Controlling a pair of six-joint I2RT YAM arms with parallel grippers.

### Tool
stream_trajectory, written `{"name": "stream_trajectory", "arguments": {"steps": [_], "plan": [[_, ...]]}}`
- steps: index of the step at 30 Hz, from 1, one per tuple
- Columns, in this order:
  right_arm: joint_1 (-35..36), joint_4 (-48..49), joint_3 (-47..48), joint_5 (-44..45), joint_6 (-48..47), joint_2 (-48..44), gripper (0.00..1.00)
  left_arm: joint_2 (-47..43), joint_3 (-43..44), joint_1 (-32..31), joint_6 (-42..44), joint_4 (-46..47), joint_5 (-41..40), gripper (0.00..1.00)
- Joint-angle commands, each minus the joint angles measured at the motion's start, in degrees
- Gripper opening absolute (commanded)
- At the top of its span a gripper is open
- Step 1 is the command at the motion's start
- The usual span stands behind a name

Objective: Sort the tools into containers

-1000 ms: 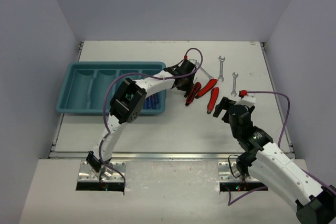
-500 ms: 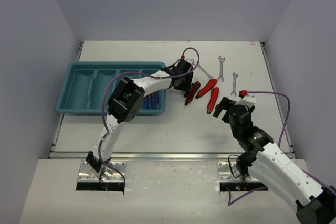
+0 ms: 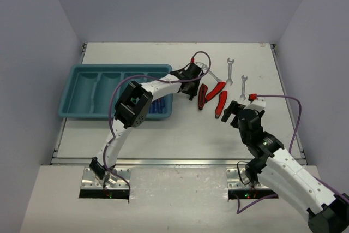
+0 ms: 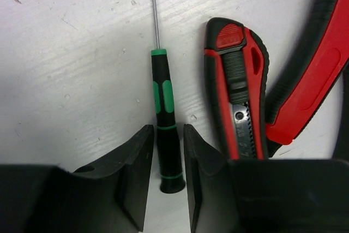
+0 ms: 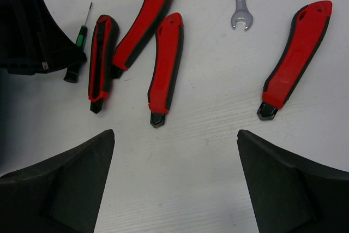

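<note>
My left gripper (image 4: 168, 129) is down on the table, shut on the handle of a black-and-green screwdriver (image 4: 165, 99) that still lies flat; in the top view that gripper (image 3: 192, 94) sits just right of the tray. A red-and-black utility knife (image 4: 235, 85) lies right beside it. Two more red-handled tools (image 3: 216, 90) (image 3: 222, 102) and three silver wrenches (image 3: 214, 75) (image 3: 230, 69) (image 3: 243, 87) lie further right. My right gripper (image 5: 175, 132) hovers open and holds nothing, near a fourth red-handled tool (image 5: 297, 58). The teal tray (image 3: 82, 70) holds blue screwdrivers (image 3: 158, 106) in its rightmost compartment.
White walls enclose the table on the left, back and right. A purple cable (image 3: 203, 58) loops over the left wrist, above the nearest wrench. The right arm (image 3: 272, 154) stretches over the near right part of the table.
The left gripper shifted slightly right. The red-and-black knife next to it was pushed right and now lies more upright. The right arm has not moved.
</note>
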Motion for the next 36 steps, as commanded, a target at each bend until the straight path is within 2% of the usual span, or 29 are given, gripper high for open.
{"name": "stream_trajectory", "arguments": {"steps": [1, 3, 11, 19, 24, 27, 30, 36], "plan": [[-0.23, 1.08, 1.00, 1.25, 0.05, -0.57, 0.93, 3.67, -4.71, -0.05, 1.15, -8.05, -1.10, 0.13], [-0.18, 1.08, 0.91, 1.33, 0.05, -0.68, 0.93, 2.22, -5.36, -0.06, 1.01, -7.67, -1.10, 0.00], [-0.24, 1.08, 1.00, 1.19, 0.05, -0.54, 0.93, -8.46, -7.19, -0.25, -0.81, -4.21, -1.92, 0.00], [-0.19, 1.14, 1.00, 1.07, 0.13, -0.23, 0.93, -26.65, -11.83, -0.50, -1.85, 0.99, -5.76, 0.00], [-0.18, 1.08, 1.09, 1.15, -0.03, -0.22, 0.93, -31.19, -12.79, 1.13, -1.92, 0.06, -9.87, 0.00], [-0.18, 1.05, 1.00, 1.25, -0.10, -0.54, 0.93, -35.99, -17.69, 6.87, -3.92, -2.49, -10.28, 0.00], [-0.24, 1.13, 1.00, 0.88, 0.00, -0.40, 0.93, -40.89, -26.50, 13.28, -4.25, -0.78, -8.15, 0.00], [-0.25, 1.80, 1.48, -1.06, -0.94, 1.21, 0.93, -50.54, -41.71, 17.89, -4.63, 3.77, -10.87, 0.00]]}}
